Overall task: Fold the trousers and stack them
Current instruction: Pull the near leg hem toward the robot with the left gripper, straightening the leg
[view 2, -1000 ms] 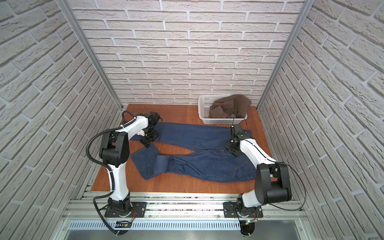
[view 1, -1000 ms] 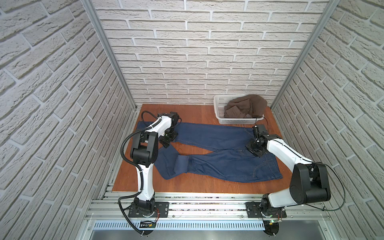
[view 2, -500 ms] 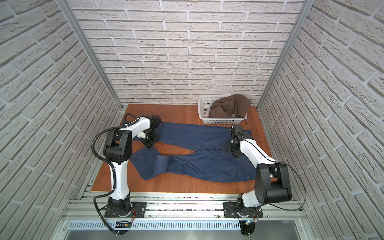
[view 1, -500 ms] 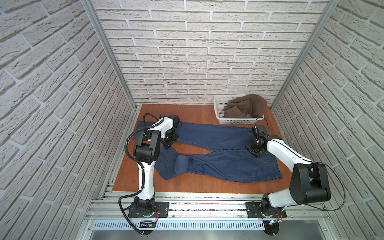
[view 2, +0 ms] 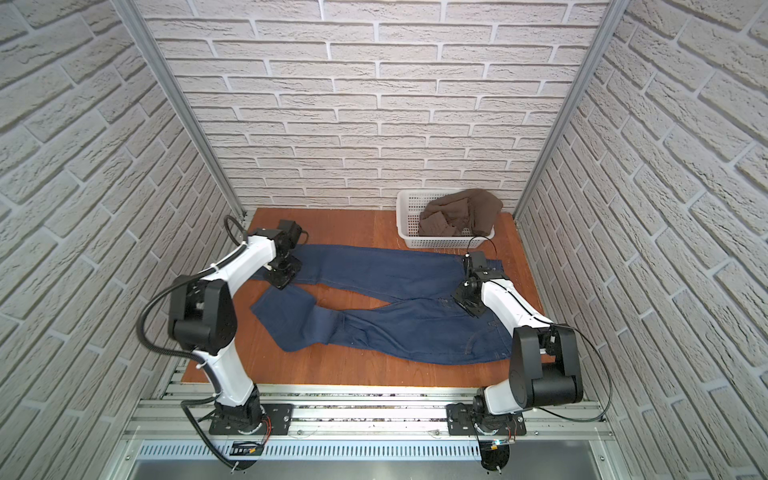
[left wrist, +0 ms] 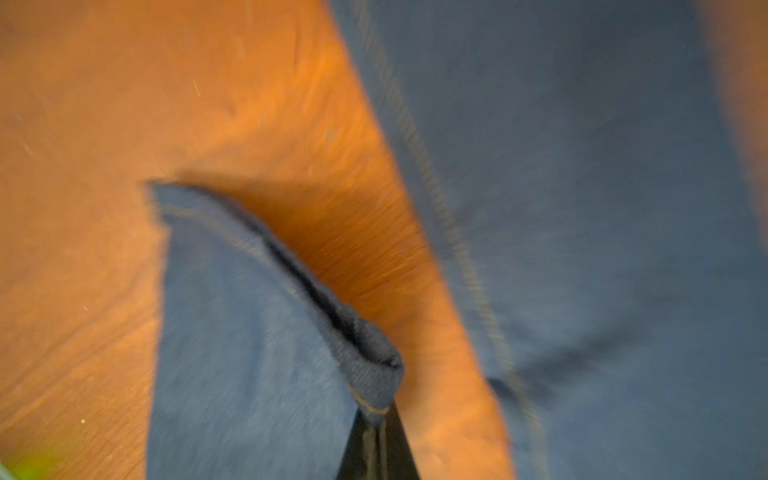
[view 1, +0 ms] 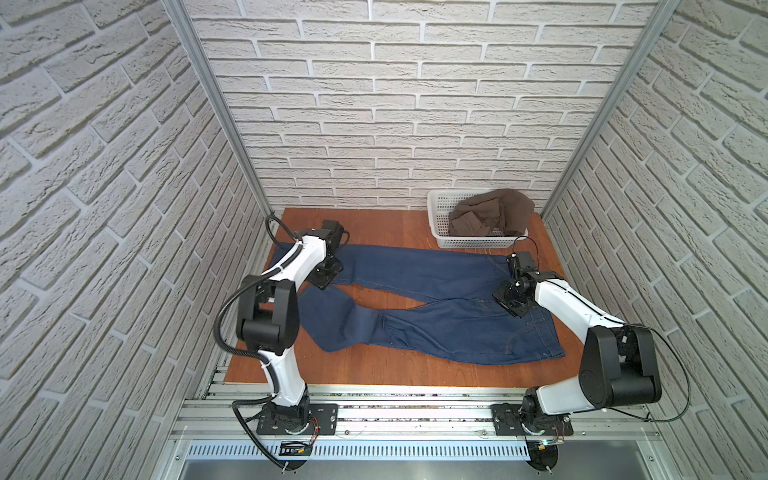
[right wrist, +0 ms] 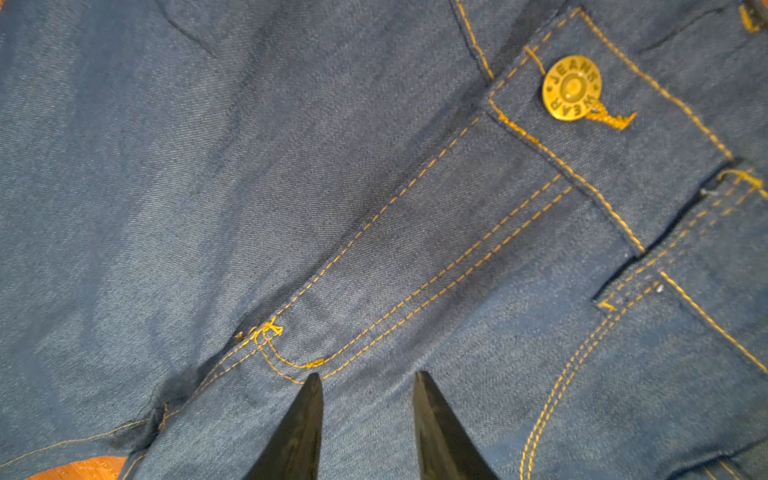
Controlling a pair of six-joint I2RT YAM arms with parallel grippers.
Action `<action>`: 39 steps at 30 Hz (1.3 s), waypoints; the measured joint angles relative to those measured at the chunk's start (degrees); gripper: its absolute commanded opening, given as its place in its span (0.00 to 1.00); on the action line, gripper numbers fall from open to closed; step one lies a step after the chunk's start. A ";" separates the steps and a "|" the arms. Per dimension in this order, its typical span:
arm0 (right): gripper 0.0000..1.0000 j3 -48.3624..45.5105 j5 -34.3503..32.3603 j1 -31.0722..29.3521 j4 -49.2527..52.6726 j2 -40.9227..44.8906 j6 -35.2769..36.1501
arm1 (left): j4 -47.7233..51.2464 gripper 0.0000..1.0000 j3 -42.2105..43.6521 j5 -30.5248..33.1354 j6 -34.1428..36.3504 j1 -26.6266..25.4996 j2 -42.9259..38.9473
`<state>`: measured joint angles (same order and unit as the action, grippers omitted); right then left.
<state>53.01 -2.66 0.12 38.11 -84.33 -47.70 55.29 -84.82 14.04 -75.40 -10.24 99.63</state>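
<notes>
Wooden table, reddish brown, fills the floor of the brick-walled cell. Spread across it in both top views lie the trousers, dark blue denim, front side up. The waist is toward the right edge and the two legs run leftward, parted in a narrow V with bare wood between them. At the back right corner stands a white plastic basket, just beyond the waistband, with a crumpled brown cloth heaped in it and spilling over its far rim.

The left claw is down at the leg ends. In the left wrist view, which is blurred, its black fingers are pinched together on the hem of one leg, lifting that corner off the wood. The right claw sits low over the crotch, its tips narrowly apart above flat denim at the bottom of the fly stitching, gripping nothing. A brass button marked JEANS WEAR fastens the waistband.
</notes>
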 measured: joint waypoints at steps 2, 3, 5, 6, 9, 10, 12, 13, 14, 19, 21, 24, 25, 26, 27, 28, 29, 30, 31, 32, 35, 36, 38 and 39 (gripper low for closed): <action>0.38 -0.39 0.20 0.31 0.09 -0.33 -0.22 | -2.21 0.00 -0.57 0.52 2.27 1.66 -6.03; 0.38 -0.68 0.24 0.48 0.07 -0.48 -0.44 | -3.52 0.00 -0.46 0.59 3.04 2.62 -8.98; 0.38 -1.40 0.26 0.68 0.15 -0.63 -0.85 | -7.06 0.00 1.18 0.57 4.66 4.22 -14.75; 0.38 -1.88 0.26 0.81 0.15 -0.63 -1.14 | -9.31 0.00 2.84 0.46 5.44 5.03 -17.92; 0.38 -3.04 0.09 1.40 0.50 -0.63 -1.64 | -17.27 0.00 13.22 -0.52 8.07 7.87 -30.73; 0.38 -3.28 -0.02 1.64 0.72 -0.61 -1.70 | -19.32 0.00 16.96 -1.09 8.79 8.74 -34.93; 0.38 -3.65 -0.33 2.16 1.11 -0.61 -1.95 | -22.75 0.00 23.98 -2.21 10.23 10.40 -43.56; 0.38 -3.78 -0.39 2.43 1.18 -0.61 -2.05 | -23.85 0.00 26.80 -2.64 10.86 11.23 -47.39; 0.38 -3.87 -0.55 2.71 1.36 -0.61 -2.27 | -24.30 0.00 29.40 -2.89 11.47 12.20 -51.56; 0.38 -3.89 -1.36 3.78 1.66 -0.87 -2.86 | -24.76 0.00 38.36 -3.10 14.60 17.49 -71.19; 0.38 -3.89 -1.64 4.04 1.73 -1.57 -2.95 | -24.65 0.00 39.65 -2.60 15.67 18.62 -76.37; 0.38 -3.89 -2.14 4.31 1.95 -3.41 -3.15 | -23.96 0.00 41.16 -0.50 16.98 19.19 -82.29; 0.38 -3.91 -2.32 4.39 2.03 -3.82 -3.37 | -23.32 0.00 41.59 0.50 17.20 19.21 -83.47; 0.38 -3.98 -2.56 4.48 2.05 -3.96 -3.63 | -22.14 0.00 41.99 1.75 17.35 19.23 -84.52; 0.38 -4.07 -2.75 4.59 2.05 -3.96 -3.96 | -20.74 0.00 42.34 3.04 17.33 19.23 -85.22; 0.38 -4.11 -3.02 4.68 2.05 -3.93 -4.17 | -19.19 0.00 42.45 4.35 17.25 19.23 -85.46; 0.38 -4.17 -3.34 4.79 2.05 -3.93 -4.35 | -17.42 0.00 42.47 5.75 16.81 19.23 -85.48; 0.38 -4.26 -3.63 4.87 2.05 -3.93 -4.42 | -15.87 0.00 42.58 6.95 16.41 19.23 -85.42; 0.38 -4.35 -3.87 4.94 2.05 -3.93 -4.46 | -14.78 0.00 42.69 7.93 16.13 19.23 -85.29; 0.38 -4.48 -4.00 5.05 2.03 -3.93 -4.48 | -13.53 0.00 42.93 9.03 15.58 19.23 -85.02; 0.38 -4.92 -4.35 5.53 2.05 -3.93 -4.61 | -9.53 0.00 43.23 12.24 13.68 19.23 -82.36; 0.38 -5.07 -4.44 5.73 1.99 -3.93 -4.63 | -8.79 0.01 43.25 12.87 13.16 19.23 -81.50; 0.37 -5.64 -4.74 6.16 1.90 -3.93 -4.68 | -7.30 0.05 43.28 14.51 12.02 19.26 -79.30; 0.37 -6.03 -4.85 6.47 1.88 -3.93 -4.76 | -6.75 0.05 43.28 15.23 11.52 19.30 -78.44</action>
<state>46.98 -7.51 6.59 39.99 -88.27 -52.47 48.53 -41.54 29.28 -63.88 9.06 21.19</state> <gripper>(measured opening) 0.375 0.054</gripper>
